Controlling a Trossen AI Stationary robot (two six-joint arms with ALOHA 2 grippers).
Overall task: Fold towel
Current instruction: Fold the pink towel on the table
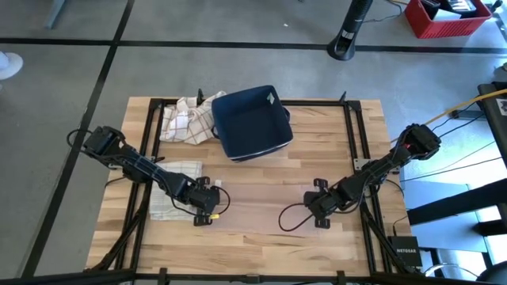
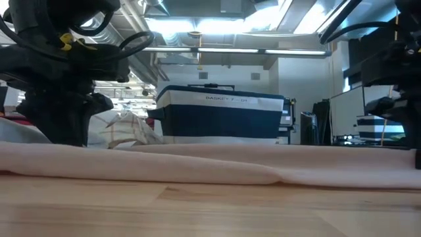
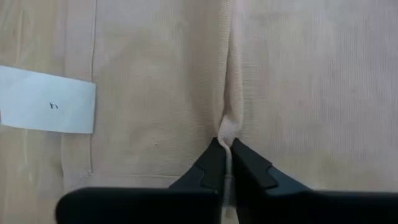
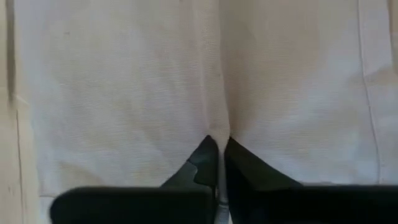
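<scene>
Both the left hand [image 3: 225, 144] and right hand [image 4: 219, 142] pinch the towel [image 3: 298, 87] thinly (mere ridges); lifting could slip it free.

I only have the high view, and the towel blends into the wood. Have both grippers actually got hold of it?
Observer: Yes for the left. Its wrist view shows the left gripper shut on a pinched ridge of the beige towel.
Operator: And the right?
Observer: The right gripper is shut on a similar ridge.
Operator: Is the towel off the table?
Observer: No. The low view shows it lying along the table, in front of the blue basket.
</scene>
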